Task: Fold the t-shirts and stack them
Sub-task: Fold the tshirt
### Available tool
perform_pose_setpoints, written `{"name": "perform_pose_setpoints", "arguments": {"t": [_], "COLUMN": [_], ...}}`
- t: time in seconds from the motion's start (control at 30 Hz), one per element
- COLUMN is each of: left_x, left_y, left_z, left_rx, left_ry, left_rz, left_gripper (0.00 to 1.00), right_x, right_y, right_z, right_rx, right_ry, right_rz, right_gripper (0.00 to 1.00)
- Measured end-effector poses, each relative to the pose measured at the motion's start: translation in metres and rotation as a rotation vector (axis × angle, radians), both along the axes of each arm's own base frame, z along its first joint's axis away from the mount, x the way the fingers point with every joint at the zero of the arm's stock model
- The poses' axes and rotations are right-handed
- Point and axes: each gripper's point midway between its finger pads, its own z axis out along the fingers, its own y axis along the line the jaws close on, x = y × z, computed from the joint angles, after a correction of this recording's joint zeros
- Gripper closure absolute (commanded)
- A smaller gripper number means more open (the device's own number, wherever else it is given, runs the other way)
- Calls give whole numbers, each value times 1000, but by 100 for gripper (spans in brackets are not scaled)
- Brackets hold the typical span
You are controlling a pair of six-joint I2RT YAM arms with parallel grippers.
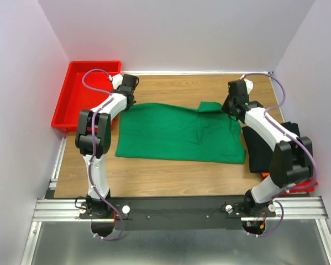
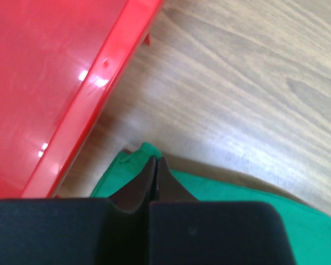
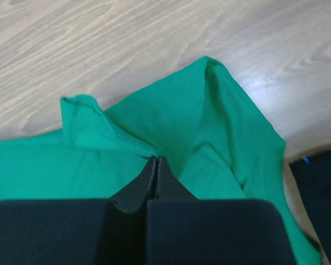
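Green t-shirt (image 1: 176, 135): we see it spread mid-table, long axis left-right.
Left gripper (image 2: 156, 161): pinched on its far-left corner.
Right gripper (image 3: 156, 160): pinched on its far-right sleeve fold.
Direction: cloth lies nearward of both.

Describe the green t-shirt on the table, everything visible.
The green t-shirt is bright, plain soft cloth, spread mostly flat on the wooden table, wrinkled near its right end, one short sleeve showing at the far edge. The left gripper pinches its far-left corner; the right gripper pinches a raised fold by the sleeve. Both are shut.
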Motion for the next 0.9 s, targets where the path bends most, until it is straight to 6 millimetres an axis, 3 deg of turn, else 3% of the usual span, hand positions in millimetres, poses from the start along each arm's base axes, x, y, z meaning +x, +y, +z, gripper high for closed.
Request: {"name": "perform_pose_setpoints", "arguments": {"t": [0.3,0.57,0.9], "left_x": [-22,-41,-68], "left_y": [1,4,6], "left_z": [8,14,6], "left_rx": [-30,-52,-77], "left_ry": [-14,-33,-28], "left_rz": [11,20,33], "left_gripper": [100,100,100], "right_x": [-41,-71,-100], "right_y": [-9,-14,-13], "right_z": [26,21,14], "right_rx": [41,60,95], "right_ry": [-64,-53,-36], "right_rz": [-31,-35,-13], "right_gripper": [100,100,100]}}
